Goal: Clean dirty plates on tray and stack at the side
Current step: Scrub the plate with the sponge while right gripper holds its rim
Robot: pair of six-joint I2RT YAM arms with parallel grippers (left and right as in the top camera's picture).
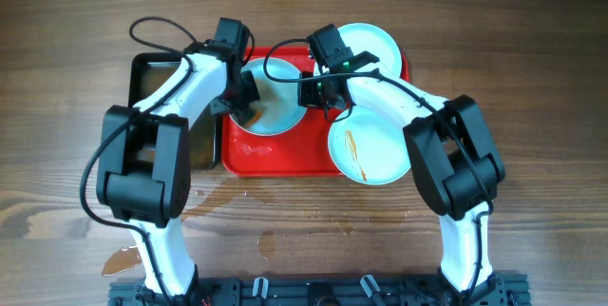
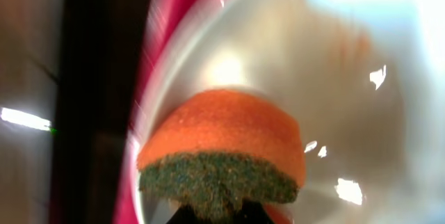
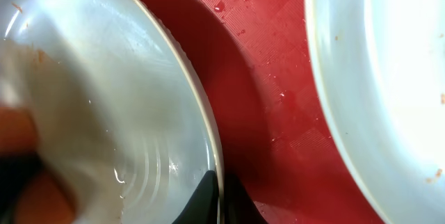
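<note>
Three pale plates lie on the red tray (image 1: 285, 159). The left plate (image 1: 275, 116) is the one being worked on. My left gripper (image 1: 244, 106) is shut on an orange sponge with a green scouring side (image 2: 222, 151) and presses it into that plate (image 2: 334, 106). My right gripper (image 1: 318, 97) is shut on the right rim of the same plate (image 3: 217, 182), one finger inside and one outside. A second plate (image 1: 372, 47) sits at the tray's back right. A third plate (image 1: 375, 152) with an orange-brown streak sits at the front right.
A narrow black tray (image 1: 157, 78) lies left of the red tray, partly under my left arm. Water puddles (image 1: 275, 239) lie on the wooden table in front of the tray. Water drops dot the red tray (image 3: 278, 99).
</note>
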